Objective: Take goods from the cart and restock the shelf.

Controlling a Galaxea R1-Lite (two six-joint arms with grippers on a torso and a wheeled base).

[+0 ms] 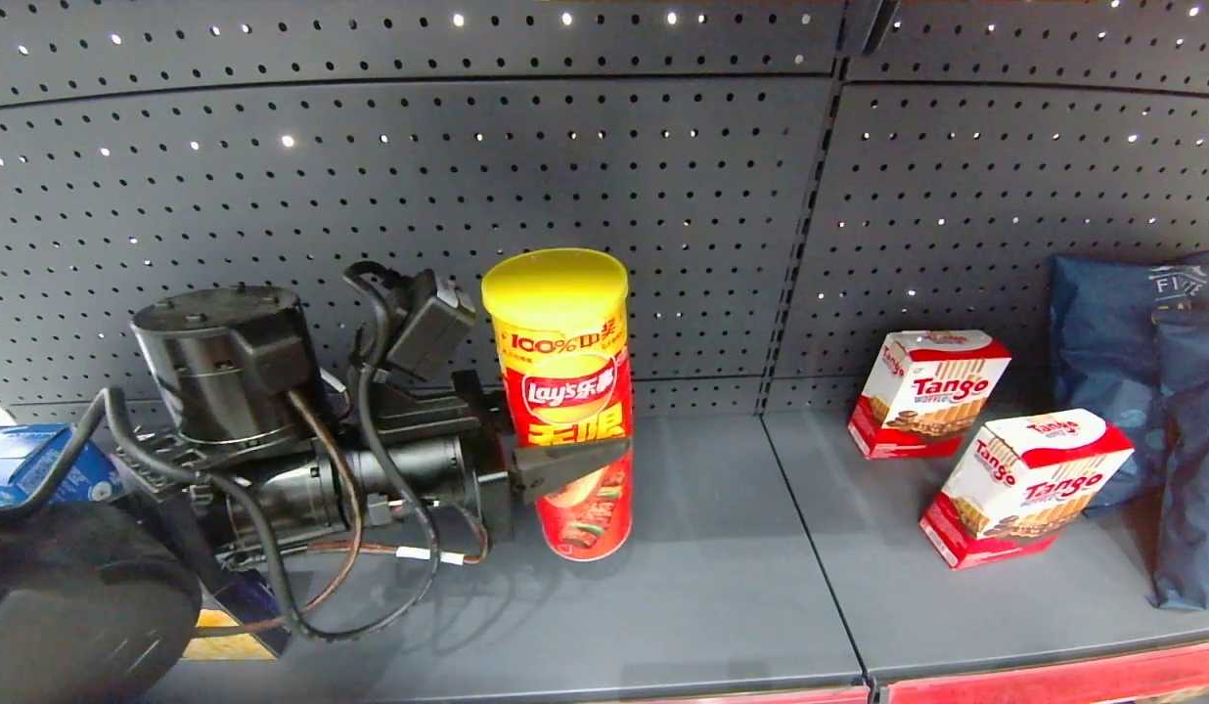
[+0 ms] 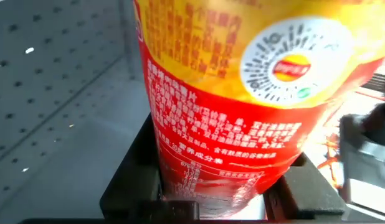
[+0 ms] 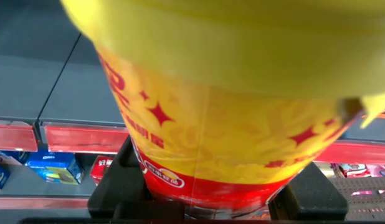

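left gripper (image 1: 570, 460) closed on chips can (image 1: 565, 391), low on body. can held upright on grey shelf deck (image 1: 702, 587), long axis vertical, yellow lid up. right gripper (image 3: 205, 199) clamped on second chips can (image 3: 230, 124). perforated back panel (image 1: 565, 156) behind. two wafer boxes (image 1: 927, 391) (image 1: 1025, 486) seen at right, dark blue bags (image 1: 1123, 323) beyond.
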